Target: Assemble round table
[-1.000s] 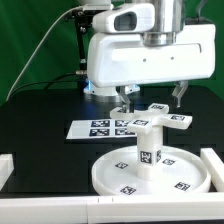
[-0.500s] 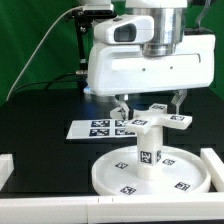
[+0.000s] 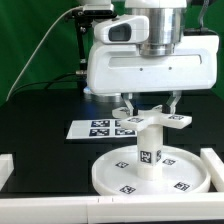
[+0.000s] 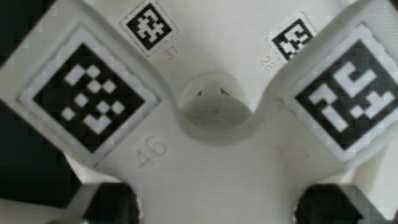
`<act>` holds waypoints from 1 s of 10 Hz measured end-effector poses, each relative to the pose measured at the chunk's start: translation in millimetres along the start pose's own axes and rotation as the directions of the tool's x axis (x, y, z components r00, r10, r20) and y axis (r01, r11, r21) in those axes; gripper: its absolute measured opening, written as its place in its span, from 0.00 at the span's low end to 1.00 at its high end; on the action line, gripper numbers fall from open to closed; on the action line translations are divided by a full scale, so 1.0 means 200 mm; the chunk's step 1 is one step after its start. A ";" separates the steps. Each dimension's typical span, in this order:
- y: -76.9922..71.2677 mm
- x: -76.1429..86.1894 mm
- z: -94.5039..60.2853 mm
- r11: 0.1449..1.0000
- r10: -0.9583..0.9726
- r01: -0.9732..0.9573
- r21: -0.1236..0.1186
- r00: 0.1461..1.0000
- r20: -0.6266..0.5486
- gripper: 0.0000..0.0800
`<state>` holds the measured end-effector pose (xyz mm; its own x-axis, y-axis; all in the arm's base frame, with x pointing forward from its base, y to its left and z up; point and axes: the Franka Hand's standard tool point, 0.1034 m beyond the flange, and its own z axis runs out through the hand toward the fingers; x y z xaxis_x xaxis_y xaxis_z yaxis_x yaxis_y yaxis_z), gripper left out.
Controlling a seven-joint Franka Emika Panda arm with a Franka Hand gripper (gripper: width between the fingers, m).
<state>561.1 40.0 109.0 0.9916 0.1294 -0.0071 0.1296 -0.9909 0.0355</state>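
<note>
So the cross-shaped base (image 3: 158, 119) sits on top of the short cylinder leg (image 3: 150, 146), which stands upright in the hub of the big round disc (image 3: 150, 174). The whole stack is directly under the gripper (image 3: 147, 104), with the base right between the two fingers.

Gripper state: the jaws stand partway in, one finger on each side of the base's middle. I honestly can't tell if the pads are touching plastic yet or if there's a sliver of gap. In the wrist view the two dark fingertips (image 4: 103, 199) sit at the edge of the picture with the base's smooth middle between them.

What could go wrong, as I see it: the base looks only perched on the leg, so if one finger hits first it could shove the base sideways or tip the leg off vertical. Any twist with a loose grip would just slip, since it's all smooth, hard, glossy white plastic.

Shapes: flat cross arms with square black-and-white tags, a plain round post, a shallow rimmed disc. Further out behind the gripper lies the flat marker board (image 3: 100, 128) on the black table (image 3: 40, 130).
</note>
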 end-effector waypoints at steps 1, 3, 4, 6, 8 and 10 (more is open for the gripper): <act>0.00 0.00 0.00 0.996 0.090 -0.090 0.000 0.996 0.000 0.54; 0.00 0.01 0.00 0.909 0.417 -0.417 0.005 0.909 -0.013 0.54; -0.01 0.01 0.00 0.832 0.556 -0.555 0.012 0.831 -0.010 0.54; -0.01 0.01 0.00 0.604 0.796 -0.796 0.029 0.605 0.004 0.55; -0.01 0.01 0.01 0.329 0.942 -0.943 0.058 0.332 0.045 0.55; -0.01 0.01 0.01 0.283 0.957 -0.958 0.056 0.285 0.046 0.55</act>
<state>563.1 41.3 106.9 0.4069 -0.9134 -0.0142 -0.9130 -0.4061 -0.0393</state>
